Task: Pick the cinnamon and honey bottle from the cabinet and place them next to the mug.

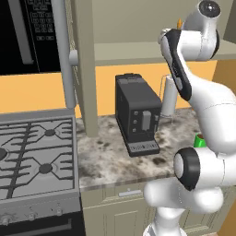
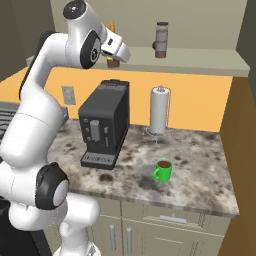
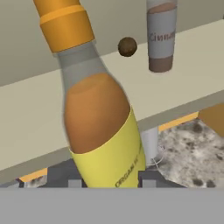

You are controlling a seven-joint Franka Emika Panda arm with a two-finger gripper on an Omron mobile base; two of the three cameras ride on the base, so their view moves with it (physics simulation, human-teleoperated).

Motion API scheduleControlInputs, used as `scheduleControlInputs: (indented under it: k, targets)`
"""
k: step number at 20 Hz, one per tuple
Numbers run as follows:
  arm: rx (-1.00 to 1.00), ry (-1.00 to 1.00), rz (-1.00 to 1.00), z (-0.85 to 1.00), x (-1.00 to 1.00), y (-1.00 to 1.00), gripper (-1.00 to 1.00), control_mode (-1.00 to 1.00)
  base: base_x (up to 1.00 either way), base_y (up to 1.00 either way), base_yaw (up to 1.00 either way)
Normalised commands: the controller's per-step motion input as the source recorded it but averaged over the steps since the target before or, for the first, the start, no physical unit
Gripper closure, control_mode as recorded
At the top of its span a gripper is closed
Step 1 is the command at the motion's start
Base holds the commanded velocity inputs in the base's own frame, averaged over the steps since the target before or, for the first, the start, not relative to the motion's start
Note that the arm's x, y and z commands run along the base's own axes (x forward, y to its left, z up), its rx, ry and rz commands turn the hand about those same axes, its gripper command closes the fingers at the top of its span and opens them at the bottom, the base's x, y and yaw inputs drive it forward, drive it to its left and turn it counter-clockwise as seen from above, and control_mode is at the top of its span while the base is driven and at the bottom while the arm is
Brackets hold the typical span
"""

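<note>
Up on the cabinet [image 2: 200, 62] shelf, my gripper [image 2: 113, 61] is clamped around the lower body of the honey bottle [image 3: 98, 118], which leans in the hand view with its orange top toward the upper left. From the right base view its orange tip pokes up just behind my hand at the shelf's left end. Farther along the same shelf stands the cinnamon [image 2: 161, 40], upright and well apart from the bottle. Between the two, in the hand view, lies a small brown ball [image 3: 127, 47], nearer the cinnamon.

Below on the table [image 2: 200, 165] the green mug [image 2: 163, 170] sits toward the front edge. A black coffee machine [image 2: 105, 122] stands directly under my hand, between the shelf and the table surface. A paper towel roll [image 2: 159, 111] on its wire holder stands by the back wall, behind the mug. Left of the table is a stove [image 1: 37, 156], and a tall beige side panel [image 1: 85, 69] rises beside it.
</note>
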Motion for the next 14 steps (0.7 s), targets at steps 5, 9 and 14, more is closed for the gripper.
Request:
scheduleControlInputs:
  k: [5, 9, 14]
  targets:
    - [0.06, -0.06, 0.0, -0.02, -1.0, -0.23, 1.0, -1.0, 0.0, 0.0, 0.0]
    - [0.05, -0.04, 0.0, -0.19, -1.0, -0.39, 1.0, -1.0, 0.0, 0.0, 0.0]
    - [0.03, -0.03, 0.0, -0.28, -1.0, -0.24, 1.0, -1.0, 0.0, 0.0, 0.0]
